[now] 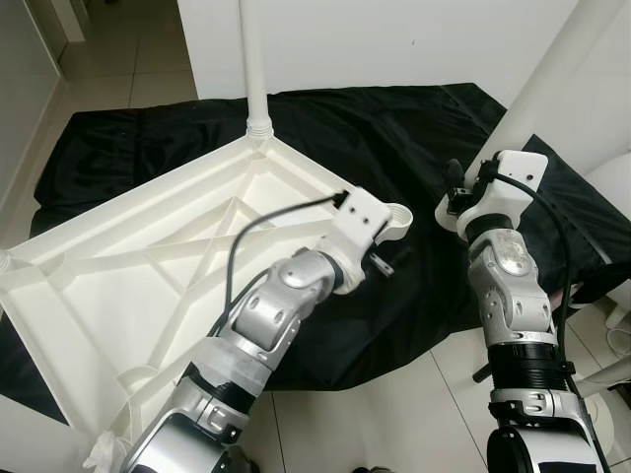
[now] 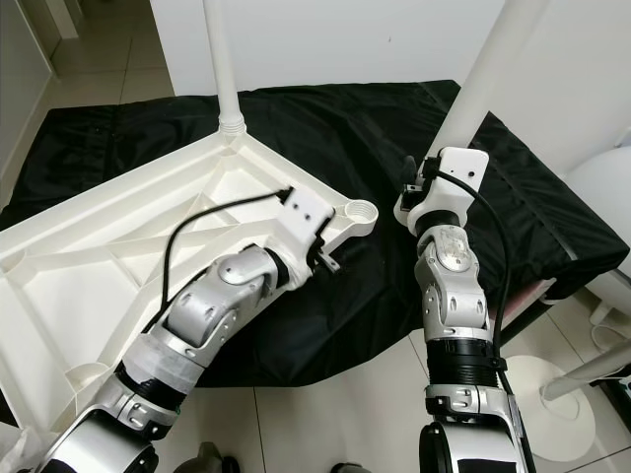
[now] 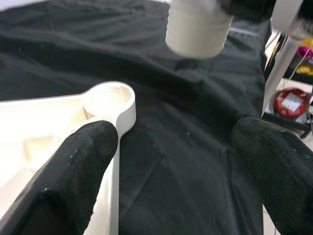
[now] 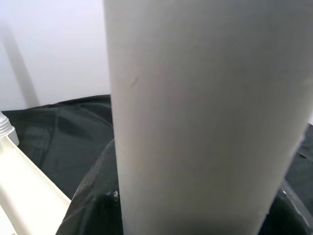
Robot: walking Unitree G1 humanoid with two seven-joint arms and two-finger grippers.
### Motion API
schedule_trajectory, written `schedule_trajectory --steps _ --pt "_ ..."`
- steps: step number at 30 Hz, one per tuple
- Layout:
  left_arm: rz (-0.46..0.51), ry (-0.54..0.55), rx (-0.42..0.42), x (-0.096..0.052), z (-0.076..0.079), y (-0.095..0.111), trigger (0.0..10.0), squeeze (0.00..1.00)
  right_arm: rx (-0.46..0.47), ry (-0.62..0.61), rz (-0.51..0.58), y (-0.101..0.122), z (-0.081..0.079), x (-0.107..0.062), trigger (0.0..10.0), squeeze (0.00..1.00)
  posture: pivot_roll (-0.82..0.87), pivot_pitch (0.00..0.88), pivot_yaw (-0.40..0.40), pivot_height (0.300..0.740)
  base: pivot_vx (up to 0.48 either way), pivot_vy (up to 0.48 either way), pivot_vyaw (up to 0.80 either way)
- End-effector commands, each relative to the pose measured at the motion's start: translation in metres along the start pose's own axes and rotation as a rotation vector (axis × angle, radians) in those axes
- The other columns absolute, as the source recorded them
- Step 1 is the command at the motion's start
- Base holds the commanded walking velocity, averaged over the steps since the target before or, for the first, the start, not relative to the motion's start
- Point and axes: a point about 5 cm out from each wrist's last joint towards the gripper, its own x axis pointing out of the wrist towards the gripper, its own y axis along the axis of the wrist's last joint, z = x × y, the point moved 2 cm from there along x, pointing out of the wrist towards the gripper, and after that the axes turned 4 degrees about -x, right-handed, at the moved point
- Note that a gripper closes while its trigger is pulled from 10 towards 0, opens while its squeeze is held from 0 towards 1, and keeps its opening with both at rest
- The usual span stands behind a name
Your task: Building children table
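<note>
1. Lying upside down on a black sheet [image 1: 394, 138], the white plastic tabletop [image 1: 118, 296] shows its ribbed underside; the sheet is spread over a table on a tiled floor [image 1: 414, 414].
2. One white leg [image 1: 255, 69] stands upright in the far corner socket of the tabletop, rising out of the top of the head views.
3. The near-right corner has an open round socket [image 1: 399, 215] with no leg in it; it rests on the sheet.
4. Left pincer [image 3: 176, 161]: fingers apart, holding nothing. In the left wrist view one black finger [image 3: 73, 171] lies over the tabletop edge just beside the open socket; the other finger is over the bare sheet.
5. Left arm reaches across the tabletop, its wrist close to the open socket.
6. Right pincer [image 1: 461, 192]: clamped on a second white leg [image 1: 547, 79], which is tilted and leans up and away to the robot's right.
7. The lower end of the second leg [image 3: 198, 27] hangs above the sheet, near the open socket but apart from it, as seen in the left wrist view.
8. Right wrist view: the held leg [image 4: 205, 122] runs straight up the frame; black sheet and a piece of tabletop edge lie behind it.
9. A white wall [image 1: 394, 39] stands behind the sheet.
</note>
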Motion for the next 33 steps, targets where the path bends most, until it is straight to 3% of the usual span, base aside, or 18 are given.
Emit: schedule_trajectory --steps 1,5,10,19,21,24,33 --pt "-0.048 -0.03 0.004 0.003 0.004 -0.007 10.0 0.0 -0.016 -0.008 0.018 0.002 0.003 -0.003 10.0 0.0 -0.02 0.059 0.005 0.74 0.0 0.0 0.0" --pt "-0.098 -0.035 0.006 0.007 0.005 -0.017 10.0 0.0 -0.018 -0.017 0.019 0.002 0.005 -0.003 10.0 0.0 -0.03 0.059 0.023 0.74 0.0 0.0 0.0" --pt "-0.182 0.053 -0.011 0.016 -0.008 -0.034 10.0 0.0 -0.02 -0.035 0.025 0.003 0.008 -0.004 10.0 0.0 -0.03 0.057 0.028 0.74 0.0 0.0 0.0" --pt "-0.201 0.084 -0.015 0.019 -0.015 -0.037 10.0 0.0 -0.021 -0.035 0.025 0.003 0.008 -0.004 10.0 0.0 -0.03 0.057 0.028 0.74 0.0 0.0 0.0" --pt "-0.22 0.142 -0.017 0.023 -0.027 -0.04 10.0 0.0 -0.024 -0.035 0.028 0.004 0.008 -0.003 10.0 0.0 -0.04 0.056 0.028 0.74 0.0 0.0 0.0" --pt "-0.222 0.16 -0.017 0.025 -0.03 -0.039 10.0 0.0 -0.025 -0.035 0.03 0.005 0.008 -0.002 10.0 0.0 -0.04 0.056 0.029 0.74 0.0 0.0 0.0" --pt "-0.165 0.189 -0.044 0.031 -0.034 -0.027 10.0 0.0 -0.024 -0.04 0.034 0.006 0.008 -0.001 10.0 0.0 -0.04 0.055 0.032 0.74 0.0 0.0 0.0"
